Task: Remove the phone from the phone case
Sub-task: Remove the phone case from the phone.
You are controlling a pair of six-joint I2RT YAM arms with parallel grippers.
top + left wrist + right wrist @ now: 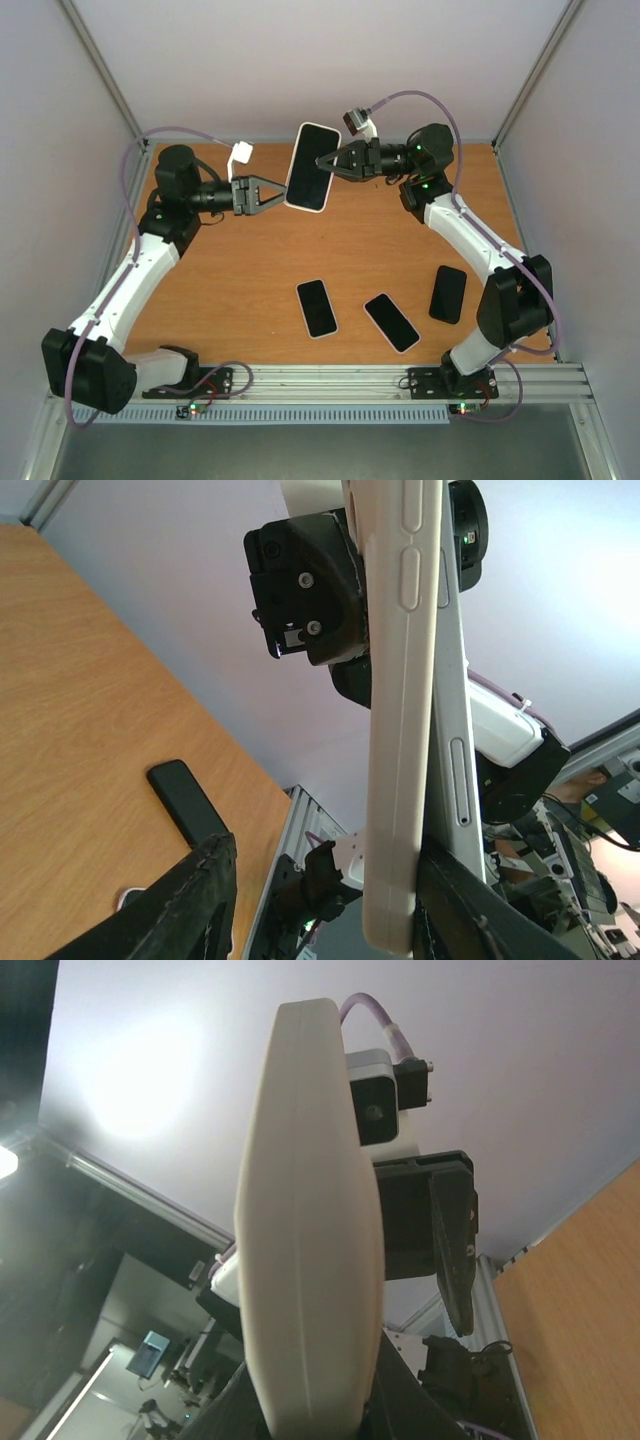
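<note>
A phone (312, 165) with a dark screen, in a cream-white phone case (400, 730), hangs in the air above the back of the table. My right gripper (322, 160) is shut on its right edge. In the right wrist view the case's edge (310, 1210) fills the space between the fingers of the right gripper (310, 1400). My left gripper (278, 197) is open at the lower left corner. In the left wrist view the left gripper (320, 860) has one finger (470, 900) against the case and the phone's silver side (458, 760). The other finger (195, 900) stands well apart.
Three dark phones lie on the wooden table: one (316, 308) near the middle, one (391, 322) to its right, one (448, 293) further right. A metal rail (330, 380) runs along the front edge. Grey walls enclose the sides and back.
</note>
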